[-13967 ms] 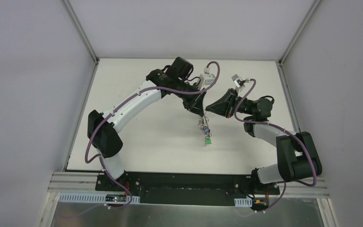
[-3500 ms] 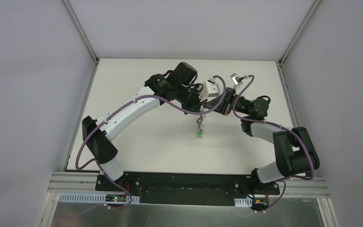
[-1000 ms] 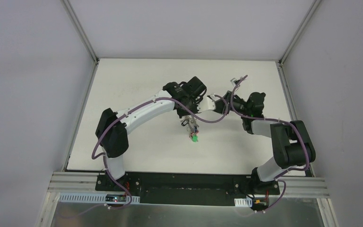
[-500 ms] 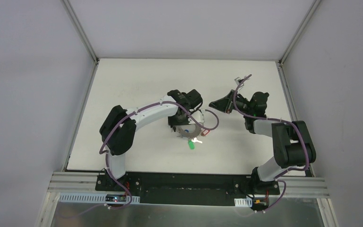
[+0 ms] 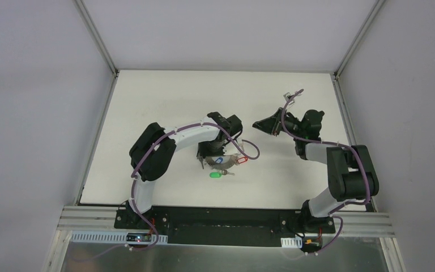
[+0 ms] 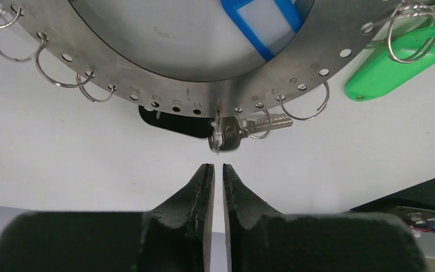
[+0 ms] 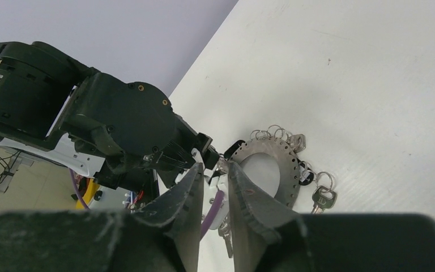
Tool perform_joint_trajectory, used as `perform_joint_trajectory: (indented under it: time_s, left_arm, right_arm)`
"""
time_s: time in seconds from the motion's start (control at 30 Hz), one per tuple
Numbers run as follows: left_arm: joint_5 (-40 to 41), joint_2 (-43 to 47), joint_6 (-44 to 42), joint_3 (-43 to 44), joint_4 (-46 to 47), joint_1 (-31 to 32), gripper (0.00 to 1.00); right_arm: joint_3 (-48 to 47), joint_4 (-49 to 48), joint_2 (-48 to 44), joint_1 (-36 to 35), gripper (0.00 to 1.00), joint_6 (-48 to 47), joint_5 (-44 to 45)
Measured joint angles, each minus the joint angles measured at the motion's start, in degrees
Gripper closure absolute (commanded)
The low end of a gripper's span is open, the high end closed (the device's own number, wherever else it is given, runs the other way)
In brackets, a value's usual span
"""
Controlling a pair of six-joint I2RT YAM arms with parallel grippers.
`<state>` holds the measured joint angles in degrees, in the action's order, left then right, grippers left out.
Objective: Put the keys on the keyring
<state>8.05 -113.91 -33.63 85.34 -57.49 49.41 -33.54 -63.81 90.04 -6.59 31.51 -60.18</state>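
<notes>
Steel keyring point(image 6: 164, 76) is a flat perforated band hung with keys point(image 6: 230, 135), seemingly numbered; left hand point(image 6: 217, 168) closed, empty.

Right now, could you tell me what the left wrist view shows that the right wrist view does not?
Only the left wrist: the green tag, numbers stamped on the keyring, and how the left tool stands, nearly shut, empty, just short of a silver key. Only the right wrist: the right tool, the left arm's black housing by the keyring, and most of the hoop lying flat on the table. Both: the perforated band and its small split rings.
</notes>
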Motion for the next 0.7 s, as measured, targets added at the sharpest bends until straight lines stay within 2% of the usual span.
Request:
perform_joint_trajectory:
  time_s: [0.23,0.43,0.53,0.6,0.63,0.7]
  left_arm:
    - [-0.02,0.28,1.42,-1.25,0.59,-0.42,0.67]
    - [0.00,3.63,1.95,-3.67,1.60,-2.08,0.52]
    - [-0.04,7.48,2.69,-5.31,2.95,-3.61,0.43]
    - [-0.11,10.62,3.17,-6.01,3.56,-5.07,0.31]
    - [-0.31,12.41,3.37,-6.29,4.11,-6.10,0.28]
    - [-0.96,15.89,4.33,-6.67,5.29,-8.48,0.20]
  right_arm:
    - [0.00,2.93,-2.86,2.19,0.62,-3.34,0.31]
    - [-0.04,7.80,-7.17,4.66,0.44,-7.74,0.96]
    - [-0.94,13.84,-10.05,5.53,0.44,-12.20,1.31]
    - [-2.38,18.51,-12.13,6.03,0.44,-14.34,1.38]
    - [-3.43,21.05,-12.90,6.34,0.05,-15.19,1.38]
    - [-5.73,26.08,-13.86,7.28,0.01,-17.29,1.55]
